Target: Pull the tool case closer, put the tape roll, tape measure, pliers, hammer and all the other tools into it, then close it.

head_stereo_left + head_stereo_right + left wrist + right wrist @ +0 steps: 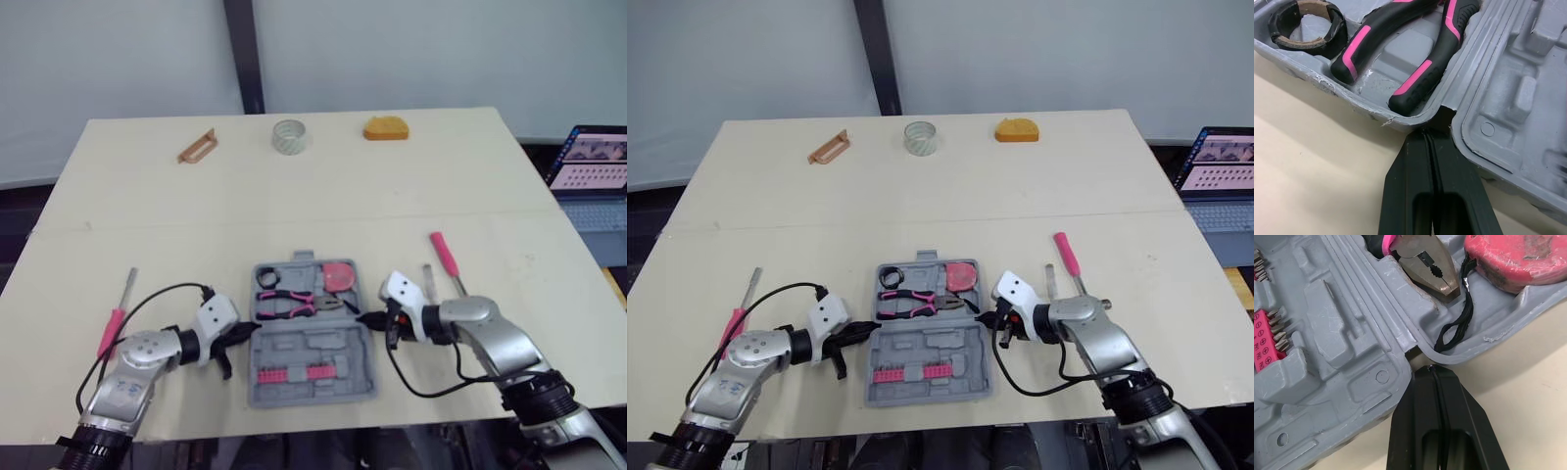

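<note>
The left fingers were pressed flat together with nothing between them, their tips in the notch at the hinge on the left side of the open tool case. The right fingers were likewise shut and empty, tips at the matching notch on the right side.

The case lay near the front edge of the table, so the pull looked about done. To finish it well, both arms should draw evenly, or the case will twist. The fingers must then open before they reach for loose tools.

The far half of the case held a black tape roll, the pliers and a pink tape measure. The near half held a pink bit strip.

Outside it lay a pink-handled tool near the right arm and a pink-handled screwdriver near the left. Well apart, along the far edge, sat a pale tape roll, an orange object and a brown frame-shaped tool.
</note>
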You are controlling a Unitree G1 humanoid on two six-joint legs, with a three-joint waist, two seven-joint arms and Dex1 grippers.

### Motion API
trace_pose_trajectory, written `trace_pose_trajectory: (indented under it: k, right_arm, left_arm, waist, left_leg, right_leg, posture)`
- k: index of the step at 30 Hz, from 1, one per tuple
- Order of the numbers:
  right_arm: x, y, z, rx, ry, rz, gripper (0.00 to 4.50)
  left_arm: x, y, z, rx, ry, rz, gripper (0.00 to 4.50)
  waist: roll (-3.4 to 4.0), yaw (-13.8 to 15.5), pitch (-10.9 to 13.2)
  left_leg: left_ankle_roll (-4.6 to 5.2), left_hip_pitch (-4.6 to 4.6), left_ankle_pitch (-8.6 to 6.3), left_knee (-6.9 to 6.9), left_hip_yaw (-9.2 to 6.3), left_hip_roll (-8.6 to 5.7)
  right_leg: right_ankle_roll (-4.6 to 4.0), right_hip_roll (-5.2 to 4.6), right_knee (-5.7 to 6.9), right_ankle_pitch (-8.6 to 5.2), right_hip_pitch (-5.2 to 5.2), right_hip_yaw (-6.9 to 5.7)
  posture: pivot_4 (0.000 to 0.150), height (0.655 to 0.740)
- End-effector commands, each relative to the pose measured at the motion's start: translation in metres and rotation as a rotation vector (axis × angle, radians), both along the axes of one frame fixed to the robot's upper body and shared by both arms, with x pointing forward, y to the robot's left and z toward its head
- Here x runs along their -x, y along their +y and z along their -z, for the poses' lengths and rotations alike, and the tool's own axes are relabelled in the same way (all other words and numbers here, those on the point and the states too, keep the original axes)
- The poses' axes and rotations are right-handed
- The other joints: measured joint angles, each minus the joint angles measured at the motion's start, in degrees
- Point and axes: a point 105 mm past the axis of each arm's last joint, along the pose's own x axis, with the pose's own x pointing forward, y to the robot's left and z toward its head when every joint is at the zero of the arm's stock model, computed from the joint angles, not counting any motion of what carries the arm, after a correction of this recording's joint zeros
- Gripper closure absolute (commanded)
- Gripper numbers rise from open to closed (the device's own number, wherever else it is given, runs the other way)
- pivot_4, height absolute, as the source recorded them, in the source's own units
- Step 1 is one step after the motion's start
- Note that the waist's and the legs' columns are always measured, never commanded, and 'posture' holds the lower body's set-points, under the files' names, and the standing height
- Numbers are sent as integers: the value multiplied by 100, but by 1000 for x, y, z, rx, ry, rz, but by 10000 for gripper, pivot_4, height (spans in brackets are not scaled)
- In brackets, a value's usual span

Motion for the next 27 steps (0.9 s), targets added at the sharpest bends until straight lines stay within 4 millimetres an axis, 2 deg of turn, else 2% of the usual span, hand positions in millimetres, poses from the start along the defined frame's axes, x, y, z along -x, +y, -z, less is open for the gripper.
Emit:
trace_pose_trajectory:
  k: [1, 19, 27]
  right_arm:
    - [3, 4, -8, -15, -19, -24, 45000]
    - [9, 8, -7, -23, -7, -35, 45000]
    - [5, 0, -4, -7, -10, -4, 45000]
  left_arm:
    - [3, -7, 1, 7, 4, 22, 44395]
    - [5, -12, 1, 13, 7, 36, 44395]
    - [4, -6, 1, 3, 7, 19, 44395]
  waist:
    - [0, 1, 0]
    - [0, 12, 0]
    - [0, 12, 0]
  left_leg:
    - [0, 0, 0, 0, 0, 0]
    - [0, 0, 0, 0, 0, 0]
    - [0, 0, 0, 0, 0, 0]
  right_leg:
    - [0, 0, 0, 0, 0, 0]
    - [0, 0, 0, 0, 0, 0]
    - [0, 0, 0, 0, 0, 0]
  posture:
    - [1500, 7400]
    - [1500, 7400]
    - [1500, 7400]
